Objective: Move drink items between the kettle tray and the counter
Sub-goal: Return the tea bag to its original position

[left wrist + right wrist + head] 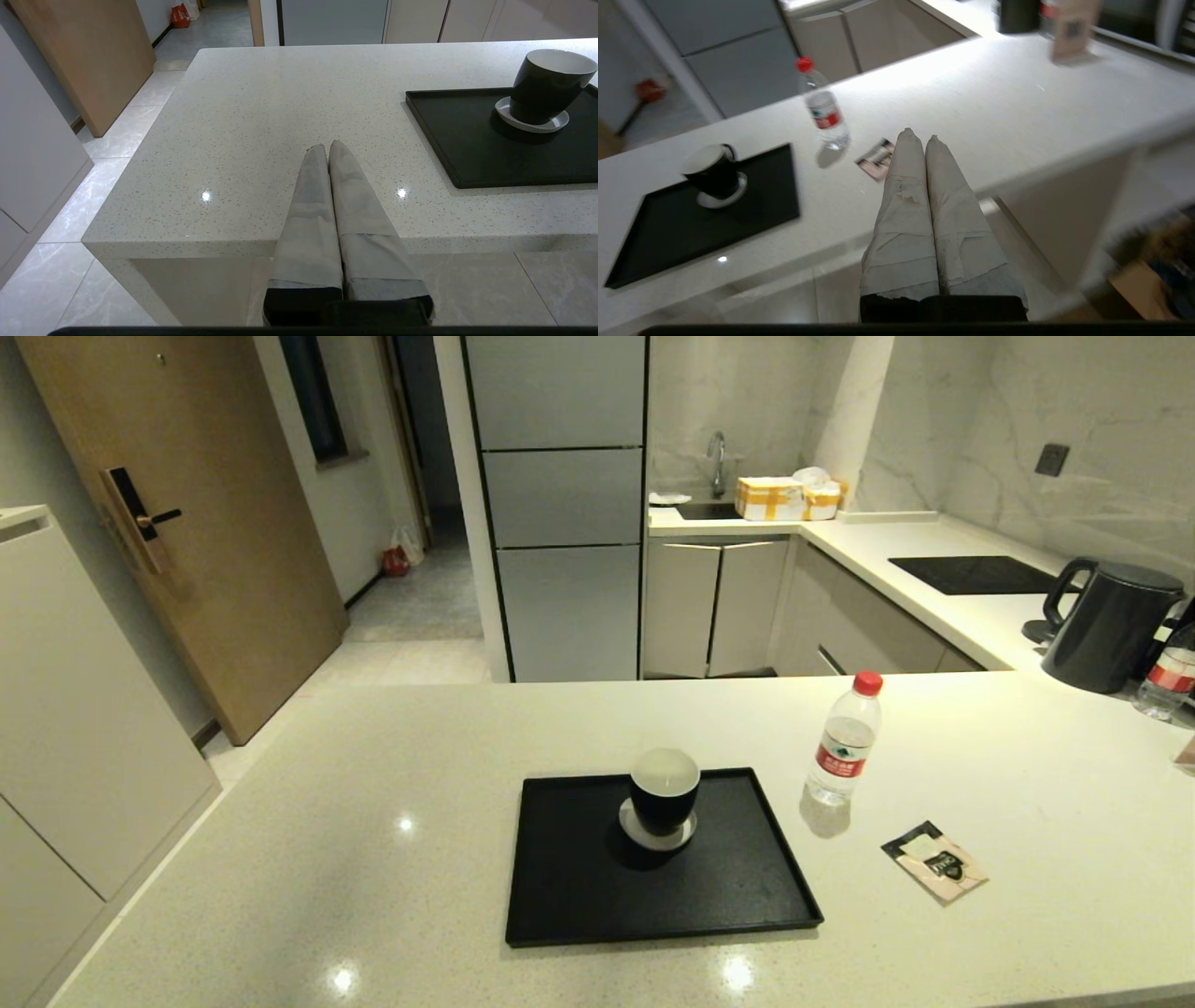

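Note:
The water bottle (844,739) with red cap stands upright on the cream counter (373,859), just right of the black tray (579,896). The pink-beige tea sachet (935,862) lies flat on the counter, nearer me and right of the bottle. Neither arm shows in the head view. My right gripper (919,136) is shut and empty, held off the counter's near edge, with the sachet (876,159) just beyond its tips and the bottle (823,109) farther on. My left gripper (327,147) is shut and empty over the counter, left of the tray (448,144).
A black cup (664,789) on a grey coaster sits at the tray's back middle. A black kettle (1111,625), a second bottle (1167,677) and a black cooktop panel (976,574) stand at the far right. The counter's left edge drops to the floor.

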`<state>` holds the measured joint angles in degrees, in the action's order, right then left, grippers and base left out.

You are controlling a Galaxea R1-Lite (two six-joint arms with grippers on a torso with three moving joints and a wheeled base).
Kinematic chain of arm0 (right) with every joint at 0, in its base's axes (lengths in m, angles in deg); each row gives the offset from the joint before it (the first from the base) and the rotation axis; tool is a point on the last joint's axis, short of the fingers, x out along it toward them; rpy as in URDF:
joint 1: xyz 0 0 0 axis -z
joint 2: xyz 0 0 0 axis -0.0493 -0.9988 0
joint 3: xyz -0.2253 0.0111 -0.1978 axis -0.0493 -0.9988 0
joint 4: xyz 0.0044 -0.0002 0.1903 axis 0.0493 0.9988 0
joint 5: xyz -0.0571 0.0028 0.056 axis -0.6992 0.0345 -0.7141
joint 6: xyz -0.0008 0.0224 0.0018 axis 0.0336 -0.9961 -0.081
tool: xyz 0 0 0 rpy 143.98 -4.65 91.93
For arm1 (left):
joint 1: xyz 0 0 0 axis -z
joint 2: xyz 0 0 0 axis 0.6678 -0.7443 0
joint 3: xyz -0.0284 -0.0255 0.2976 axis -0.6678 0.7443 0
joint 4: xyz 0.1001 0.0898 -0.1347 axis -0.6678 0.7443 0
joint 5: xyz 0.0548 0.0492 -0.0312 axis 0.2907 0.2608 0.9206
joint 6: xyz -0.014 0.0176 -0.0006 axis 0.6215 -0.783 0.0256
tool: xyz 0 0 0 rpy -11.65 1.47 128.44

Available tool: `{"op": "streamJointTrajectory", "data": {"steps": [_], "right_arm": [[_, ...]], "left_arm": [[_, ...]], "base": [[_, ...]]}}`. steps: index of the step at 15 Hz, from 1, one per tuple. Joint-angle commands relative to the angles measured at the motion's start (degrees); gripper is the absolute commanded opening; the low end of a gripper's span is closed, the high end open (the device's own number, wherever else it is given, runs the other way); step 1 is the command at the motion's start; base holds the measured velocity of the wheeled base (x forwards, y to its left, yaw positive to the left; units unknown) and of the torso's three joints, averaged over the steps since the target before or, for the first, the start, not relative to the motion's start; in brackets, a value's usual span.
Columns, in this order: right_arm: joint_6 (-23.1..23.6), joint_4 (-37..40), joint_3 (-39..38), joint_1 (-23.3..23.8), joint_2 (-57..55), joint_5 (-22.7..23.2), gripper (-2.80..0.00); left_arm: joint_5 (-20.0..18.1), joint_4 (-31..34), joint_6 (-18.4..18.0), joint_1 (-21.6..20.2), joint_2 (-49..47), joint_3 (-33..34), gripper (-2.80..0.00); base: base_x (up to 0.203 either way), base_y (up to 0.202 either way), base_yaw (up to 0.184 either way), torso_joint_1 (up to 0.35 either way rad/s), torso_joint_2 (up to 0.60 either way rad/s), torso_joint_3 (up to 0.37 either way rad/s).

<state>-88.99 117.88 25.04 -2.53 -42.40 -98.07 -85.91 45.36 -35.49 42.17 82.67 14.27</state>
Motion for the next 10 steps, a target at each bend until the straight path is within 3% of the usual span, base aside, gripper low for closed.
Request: {"op": "streamJointTrajectory", "data": {"steps": [1,6,8,10], "right_arm": [[2.1,-14.2,-11.4,0.0,1.3,2.8,-2.8],[15.2,-52.5,-42.4,0.0,1.2,10.6,-2.8],[19.8,-55.9,-49.3,0.0,1.2,13.5,-2.8],[16.4,-50.1,-49.3,0.0,1.2,15.1,-2.8]], "left_arm": [[0.0,0.0,0.0,0.0,0.1,0.1,-2.8],[0.0,0.0,-0.1,0.0,0.1,0.1,-2.8],[0.0,0.0,0.0,0.0,0.1,0.1,-2.8],[0.0,0.0,0.0,0.0,0.1,0.1,-2.8]], "base": [[0.0,0.0,0.0,0.0,0.0,0.0],[0.0,0.0,0.0,0.0,0.0,0.0],[0.0,0.0,0.0,0.0,0.0,0.0],[0.0,0.0,0.0,0.0,0.0,0.0]]}}
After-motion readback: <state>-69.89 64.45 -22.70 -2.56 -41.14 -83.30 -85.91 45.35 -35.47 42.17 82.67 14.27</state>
